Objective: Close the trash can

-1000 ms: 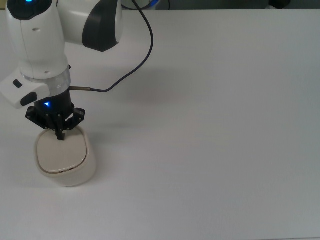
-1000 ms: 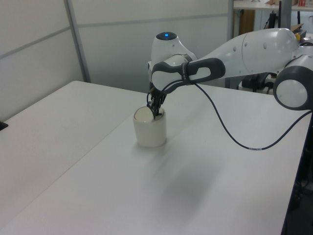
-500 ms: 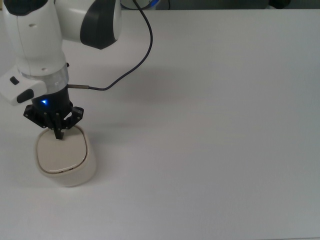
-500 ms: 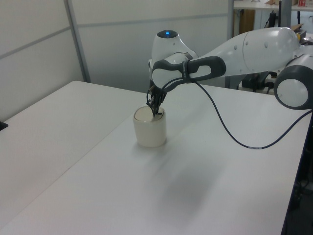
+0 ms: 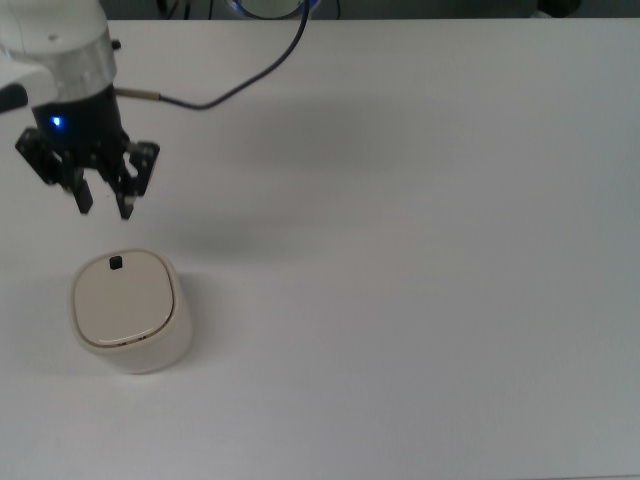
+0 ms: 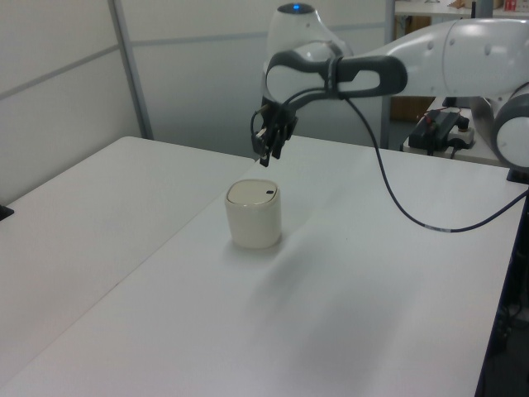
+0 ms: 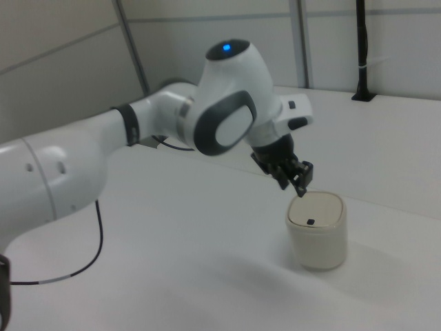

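Hovering end effector [image 5: 104,207], arm cropped

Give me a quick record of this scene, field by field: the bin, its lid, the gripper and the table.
trash can: cream-white, upright on the table, near the top view's left edge
lid: flat and closed, small black tab showing on top
gripper: open, empty, raised above the trash can, not touching it
table: white
cable: dark, hanging from the arm

Lab: robot arm [image 7: 138,131], partition walls [image 6: 190,66]
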Controlling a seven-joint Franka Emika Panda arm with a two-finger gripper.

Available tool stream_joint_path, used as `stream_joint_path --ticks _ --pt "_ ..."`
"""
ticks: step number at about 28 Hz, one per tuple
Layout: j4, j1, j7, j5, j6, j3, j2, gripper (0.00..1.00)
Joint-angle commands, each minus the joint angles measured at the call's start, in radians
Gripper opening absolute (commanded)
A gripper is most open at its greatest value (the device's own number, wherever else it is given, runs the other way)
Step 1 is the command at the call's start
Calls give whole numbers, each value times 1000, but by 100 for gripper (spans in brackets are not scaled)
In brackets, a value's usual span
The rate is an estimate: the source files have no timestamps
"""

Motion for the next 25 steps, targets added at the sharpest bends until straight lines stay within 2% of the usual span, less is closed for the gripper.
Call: stream_joint_path --ticks 1,5,12,18,25 --pt "-22 4 8 6 -164 -18 -98 100" --pt "-21 4 0 2 -261 -20 -117 100" --pt "13 6 -63 -41 -471 -17 -126 100" --pt "42 6 -106 -44 -582 -17 -145 100" --pt "41 9 -118 -47 -597 -12 -152 100"
